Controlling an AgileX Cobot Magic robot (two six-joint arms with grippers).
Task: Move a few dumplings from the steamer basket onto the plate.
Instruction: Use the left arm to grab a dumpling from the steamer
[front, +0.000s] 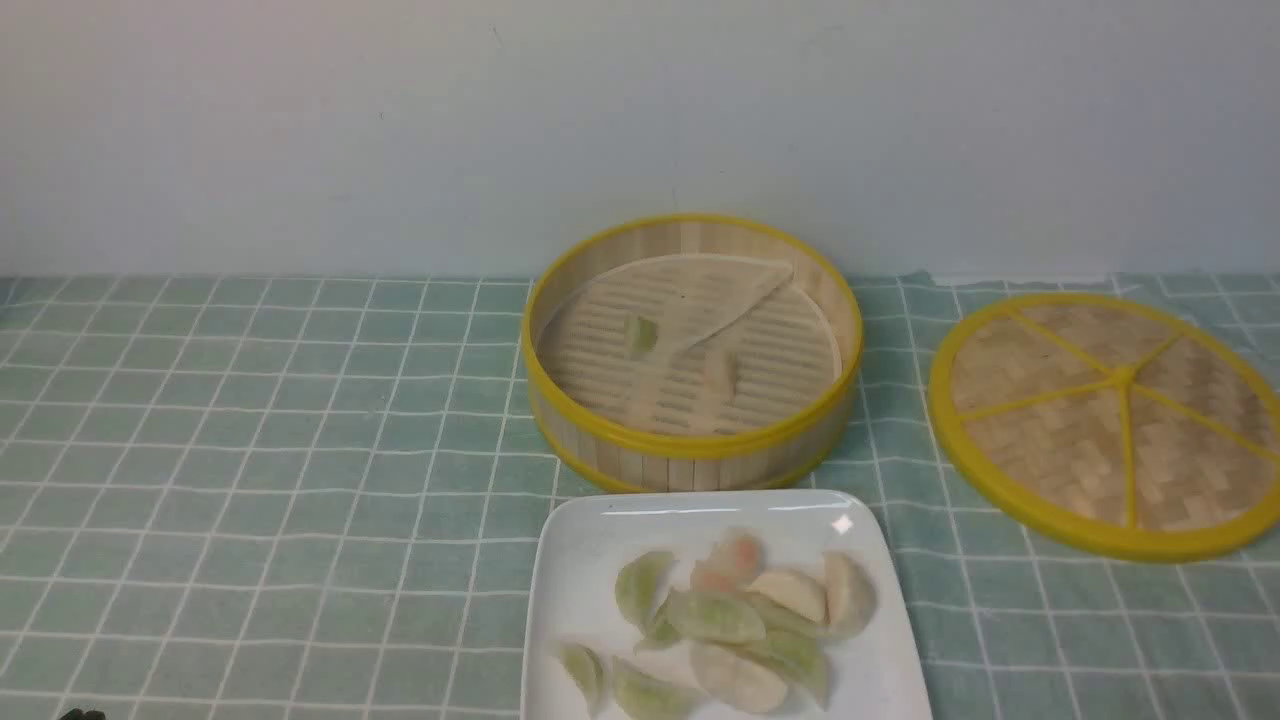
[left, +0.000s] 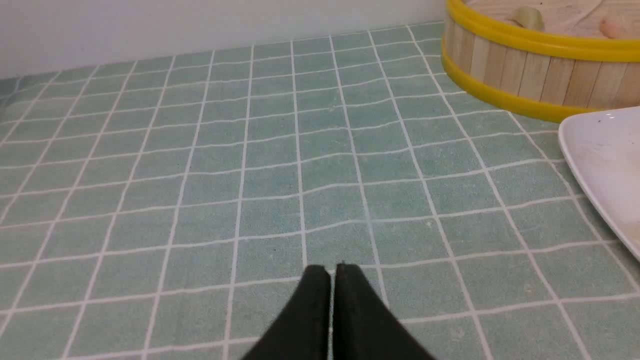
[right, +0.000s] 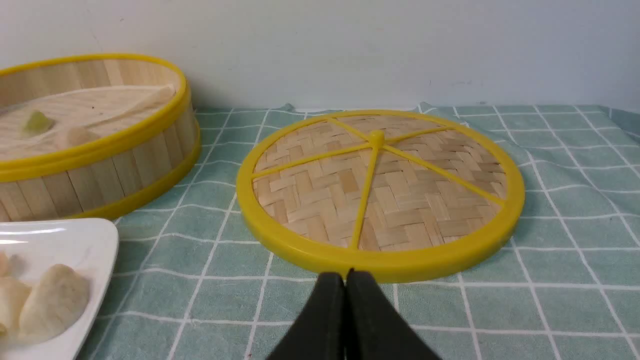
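The steamer basket (front: 690, 440) stands at the centre back with a pale green dumpling (front: 640, 333) and a pinkish dumpling (front: 722, 370) on its liner. The white plate (front: 580, 600) lies just in front of it with several dumplings (front: 740, 620) heaped on it. My left gripper (left: 332, 270) is shut and empty, low over the cloth to the left of the plate (left: 600, 165) and basket (left: 530, 75). My right gripper (right: 346, 275) is shut and empty, just before the lid's near rim. Neither gripper shows in the front view, apart from a dark tip (front: 82, 714).
The flat woven lid (front: 1110, 420) with yellow spokes lies to the right of the basket; it lies in the middle of the right wrist view (right: 380, 195). A green checked cloth (front: 250, 450) covers the table. A pale wall (front: 640, 120) stands close behind the basket.
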